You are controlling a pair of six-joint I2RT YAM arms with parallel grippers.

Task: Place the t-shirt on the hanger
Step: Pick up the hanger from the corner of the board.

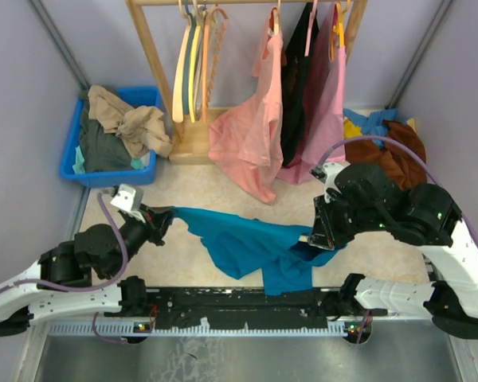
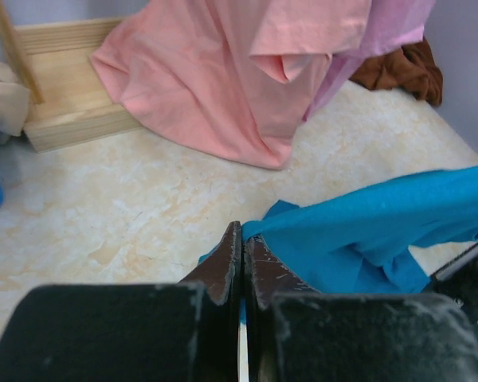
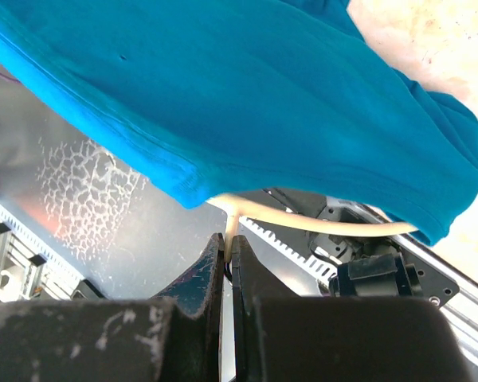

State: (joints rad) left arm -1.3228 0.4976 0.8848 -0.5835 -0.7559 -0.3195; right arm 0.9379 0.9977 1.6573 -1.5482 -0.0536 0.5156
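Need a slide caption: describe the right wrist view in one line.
Right gripper shut on the cream hanger, whose arm runs under the teal t-shirt.

Lilac walls (image 1: 16, 95) surround a marbled beige tabletop (image 1: 193, 192).

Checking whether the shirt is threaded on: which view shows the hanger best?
Right wrist: the cream hanger curves out from under the t-shirt. In the top view only a short stub shows; in the left wrist view I cannot make it out.
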